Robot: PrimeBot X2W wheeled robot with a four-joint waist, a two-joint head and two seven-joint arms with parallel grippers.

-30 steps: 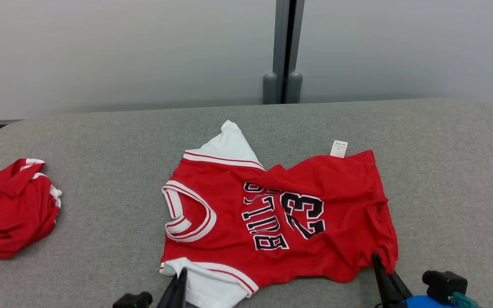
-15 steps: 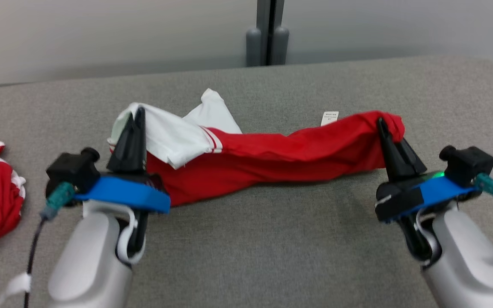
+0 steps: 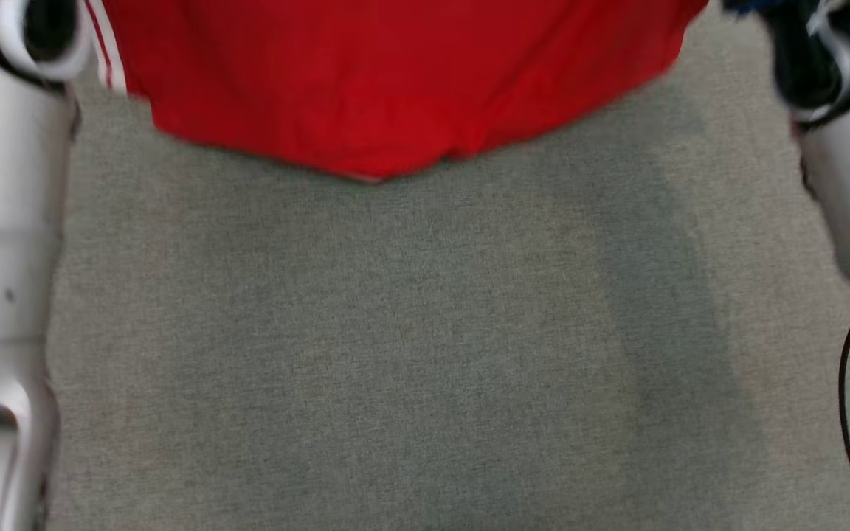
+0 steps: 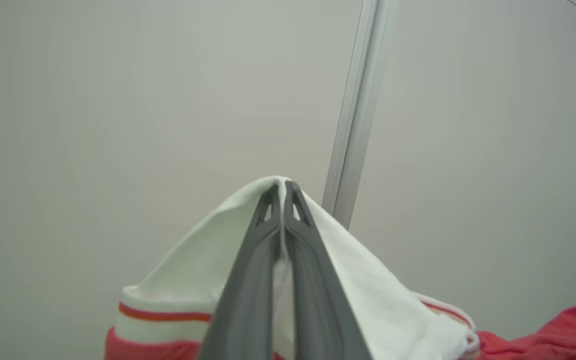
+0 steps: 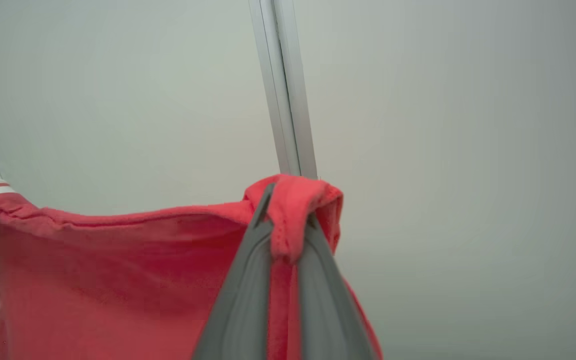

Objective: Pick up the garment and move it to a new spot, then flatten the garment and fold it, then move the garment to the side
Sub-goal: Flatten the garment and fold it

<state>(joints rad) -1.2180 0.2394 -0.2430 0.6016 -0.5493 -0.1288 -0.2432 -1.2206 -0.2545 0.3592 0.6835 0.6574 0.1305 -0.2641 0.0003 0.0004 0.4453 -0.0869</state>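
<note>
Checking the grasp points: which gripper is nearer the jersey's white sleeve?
Left. The left gripper is shut on the white sleeve itself; the right gripper pinches a red corner at the opposite end of the jersey.

The counter [image 3: 410, 354] has a grey woven cover; the garment [image 3: 395, 88] hangs over its far part, contact unclear.

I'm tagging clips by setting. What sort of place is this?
Probably an indoor robot lab or test bay: a grey fabric-covered worktop, plain pale partition panels joined by a metal strip, and a red jersey held up above the worktop.
</note>
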